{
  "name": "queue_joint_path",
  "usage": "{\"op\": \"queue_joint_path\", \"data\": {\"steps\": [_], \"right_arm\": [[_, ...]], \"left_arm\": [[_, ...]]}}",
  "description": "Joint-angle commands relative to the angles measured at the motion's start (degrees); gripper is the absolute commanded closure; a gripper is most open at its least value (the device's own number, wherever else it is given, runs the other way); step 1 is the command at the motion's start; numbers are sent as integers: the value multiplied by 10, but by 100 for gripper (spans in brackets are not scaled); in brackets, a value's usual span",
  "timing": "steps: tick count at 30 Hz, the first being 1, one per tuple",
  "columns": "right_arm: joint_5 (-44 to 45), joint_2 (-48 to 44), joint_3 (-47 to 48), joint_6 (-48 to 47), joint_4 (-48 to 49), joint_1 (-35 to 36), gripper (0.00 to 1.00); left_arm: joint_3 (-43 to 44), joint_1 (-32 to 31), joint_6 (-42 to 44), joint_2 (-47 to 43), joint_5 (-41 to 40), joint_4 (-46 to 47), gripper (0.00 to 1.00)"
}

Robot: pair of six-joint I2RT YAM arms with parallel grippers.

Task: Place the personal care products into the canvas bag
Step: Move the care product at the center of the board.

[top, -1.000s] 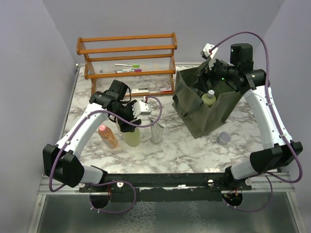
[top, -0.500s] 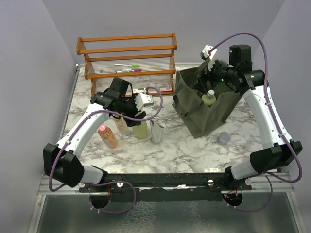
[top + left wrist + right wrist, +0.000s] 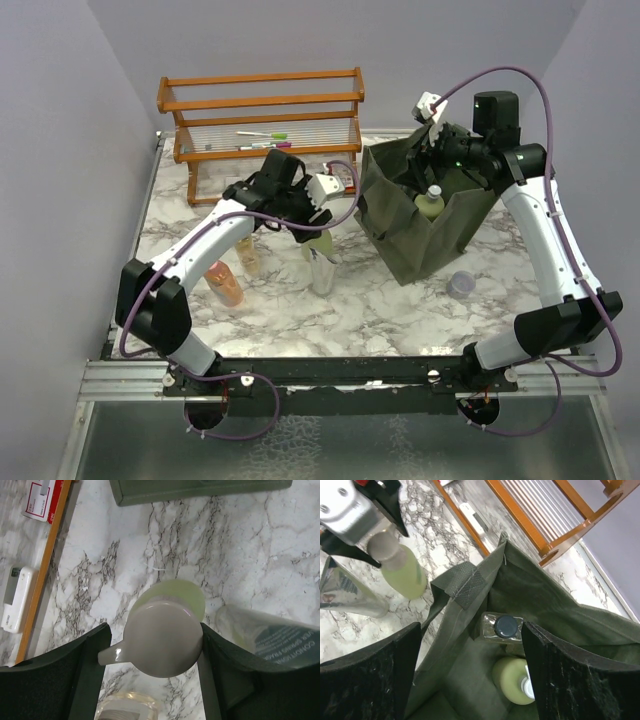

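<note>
My left gripper [image 3: 312,222] [image 3: 152,636] is shut on the white pump cap [image 3: 162,640] of a pale green bottle [image 3: 319,242] [image 3: 406,572], which hangs upright just left of the canvas bag [image 3: 405,235] [image 3: 200,490]. A silver tube [image 3: 322,272] [image 3: 280,640] stands right beside it. An amber-orange bottle [image 3: 225,283] and a beige bottle [image 3: 248,256] stand further left. My right gripper [image 3: 432,150] [image 3: 472,635] hangs open over the bag's mouth. Inside the bag [image 3: 465,680] are a clear black-capped bottle [image 3: 506,626] and another pale green bottle [image 3: 512,686] [image 3: 430,204].
An orange wooden rack [image 3: 262,120] [image 3: 545,525] with thin pens stands at the back left, with small boxes [image 3: 42,502] under it. A small lavender jar [image 3: 461,284] sits on the marble in front of the bag. Grey walls close in both sides.
My left gripper has carried the pale green bottle to the right and away from me, from beside the amber-orange bottle to just left of the bag. The right arm has barely moved.
</note>
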Motion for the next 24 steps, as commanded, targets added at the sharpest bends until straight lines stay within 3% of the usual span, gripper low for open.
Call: {"op": "queue_joint_path", "data": {"steps": [1,7,16,24], "right_arm": [[-51,-8,20,1,5,12,20],[-81,-15,-9,4,36,32,21],[-88,-21,-18,23,78,37,20],[-89,-31,-29,43,120,37,20]], "left_arm": [[39,-9,-51,9,-23,100,100],[23,-9,-63,14,-33,117,96],[7,-9,-75,-3,-17,125,44],[54,-8,-77,-17,-15,84,13]]}}
